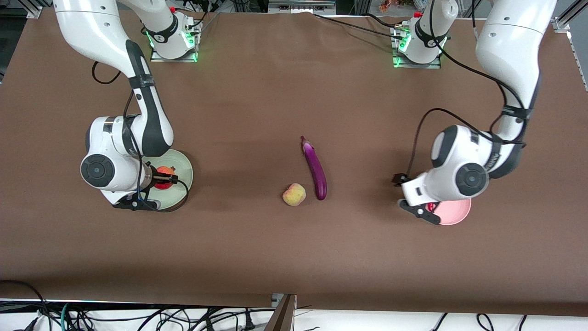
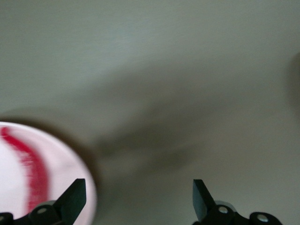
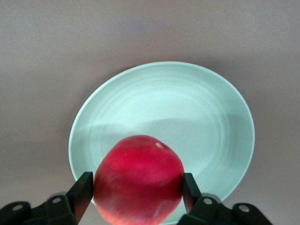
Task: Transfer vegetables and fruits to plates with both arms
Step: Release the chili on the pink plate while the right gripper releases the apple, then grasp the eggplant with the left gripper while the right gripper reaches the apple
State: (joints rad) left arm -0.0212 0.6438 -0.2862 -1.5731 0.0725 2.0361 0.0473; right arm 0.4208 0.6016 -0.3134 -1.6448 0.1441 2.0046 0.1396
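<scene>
My right gripper point(image 1: 164, 179) is opening around the round red apple point(image 1: 164, 176) over the mint green plate point(image 1: 183, 171). In the right wrist view the fingers are on either side of the apple point(image 3: 139, 183) above the plate point(image 3: 187, 108). My left gripper point(image 1: 425, 210) is open and empty over the edge of the pink plate point(image 1: 458, 212). The red chili pepper point(image 2: 33, 168) lies on that plate point(image 2: 63, 161), and the open gripper point(image 2: 138, 199) is mostly over bare table beside it. The purple eggplant point(image 1: 316, 169) and the peach point(image 1: 294, 194) lie side by side mid-table.
The brown table point(image 1: 294, 257) stretches wide between the two plates. Both arm bases point(image 1: 173, 41) stand at the edge farthest from the front camera. Cables hang along the edge nearest to it.
</scene>
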